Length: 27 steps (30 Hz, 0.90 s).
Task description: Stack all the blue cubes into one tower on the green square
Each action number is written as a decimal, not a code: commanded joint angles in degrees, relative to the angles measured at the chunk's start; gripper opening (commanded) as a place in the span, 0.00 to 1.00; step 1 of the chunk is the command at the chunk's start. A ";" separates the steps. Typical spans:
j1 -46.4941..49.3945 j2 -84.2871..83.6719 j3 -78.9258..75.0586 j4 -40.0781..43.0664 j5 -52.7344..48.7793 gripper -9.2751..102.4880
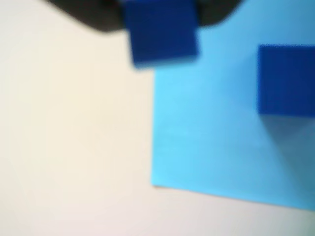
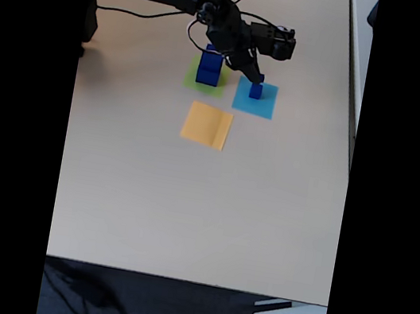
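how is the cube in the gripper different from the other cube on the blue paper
In the wrist view the held cube sits between the gripper's fingers at the blue paper's edge, partly over bare table; the other cube rests free on the paper, casting a shadow there. The held cube looks about as big, but it is nearer the camera, so size is unclear. Both are solid dark blue.

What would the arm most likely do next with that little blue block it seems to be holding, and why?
Probably carry it toward the left of the fixed view and set it on the tower. The gripper appears closed on a small blue cube beside the cyan square, while a blue stack already stands on the green square.
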 commanded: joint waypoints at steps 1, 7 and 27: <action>2.29 8.26 4.13 -0.26 0.97 0.10; 4.31 10.63 16.88 -8.09 2.81 0.10; 7.38 12.57 21.71 -6.94 -0.70 0.10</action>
